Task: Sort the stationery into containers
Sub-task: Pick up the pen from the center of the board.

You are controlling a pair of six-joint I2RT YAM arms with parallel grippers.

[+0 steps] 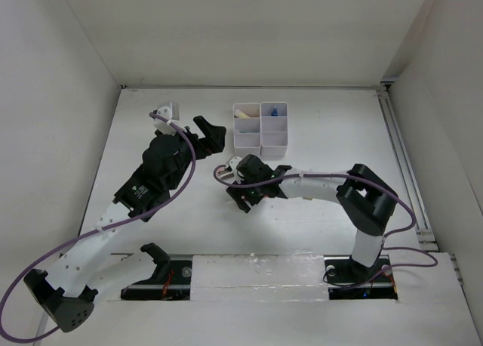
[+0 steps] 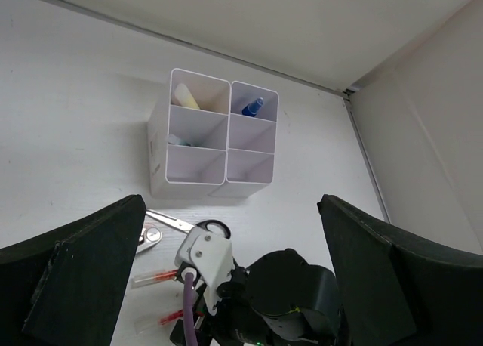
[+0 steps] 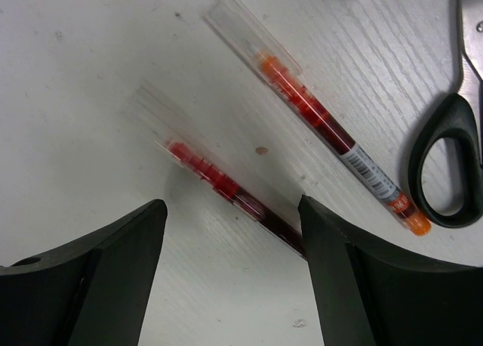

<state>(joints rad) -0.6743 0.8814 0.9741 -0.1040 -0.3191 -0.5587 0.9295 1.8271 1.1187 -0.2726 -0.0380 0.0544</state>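
Right tool [image 3: 230,214] is hanging spread over the slanted clear-barrelled red pen [image 3: 215,178]; closing may be flicking it toward four o'clock.

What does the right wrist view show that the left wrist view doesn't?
Right wrist only: close detail of two clear-capped red-ink pens, one with a barcode label, the other running under a finger of the right gripper. Left wrist only: the white six-compartment plastic organiser, holding a blue-capped bottle and a pale yellow bar in its far compartments. Both: the black-handled scissors and those pens on the white table.
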